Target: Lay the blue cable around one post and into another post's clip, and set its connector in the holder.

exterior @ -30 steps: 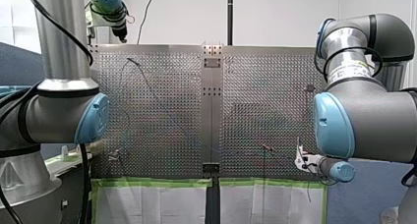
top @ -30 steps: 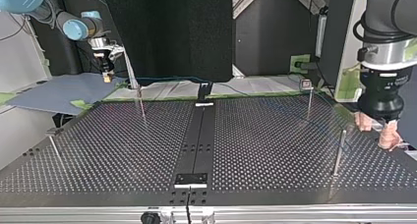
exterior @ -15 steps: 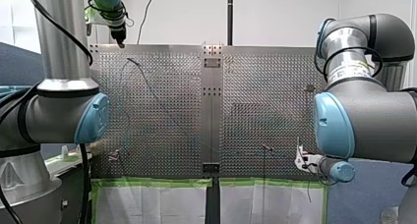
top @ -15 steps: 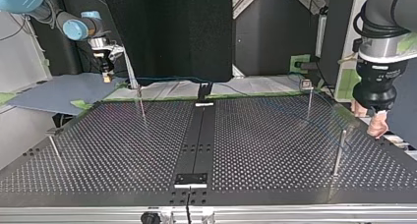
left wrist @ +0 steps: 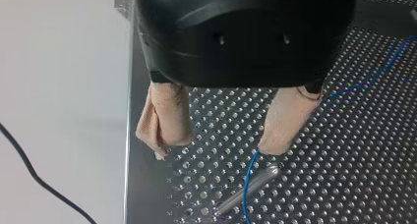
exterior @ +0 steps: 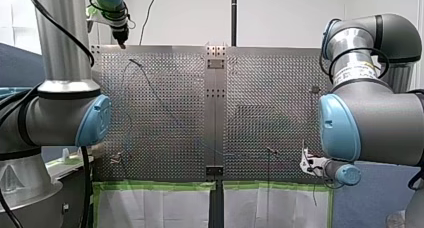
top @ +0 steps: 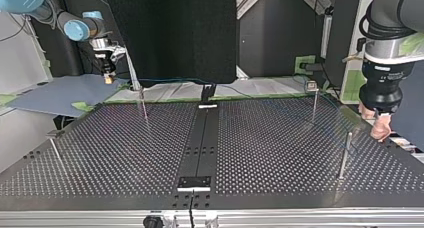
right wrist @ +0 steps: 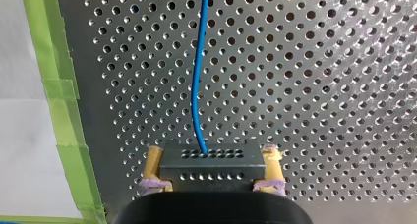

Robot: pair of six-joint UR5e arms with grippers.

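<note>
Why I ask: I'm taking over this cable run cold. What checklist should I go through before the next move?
1. Hold of right gripper on connector: ok, shut on it, with the blue cable leading out ahead.
2. Readiness of left gripper: ok, open, gripping nothing.
3. Cable laid around the post under the left gripper: cannot tell; it passes beside the post.
4. Cable seated in the clip post: cannot tell, too thin to follow in the top view.
5. Connector set down: not ok, it sits in the right gripper.
</note>
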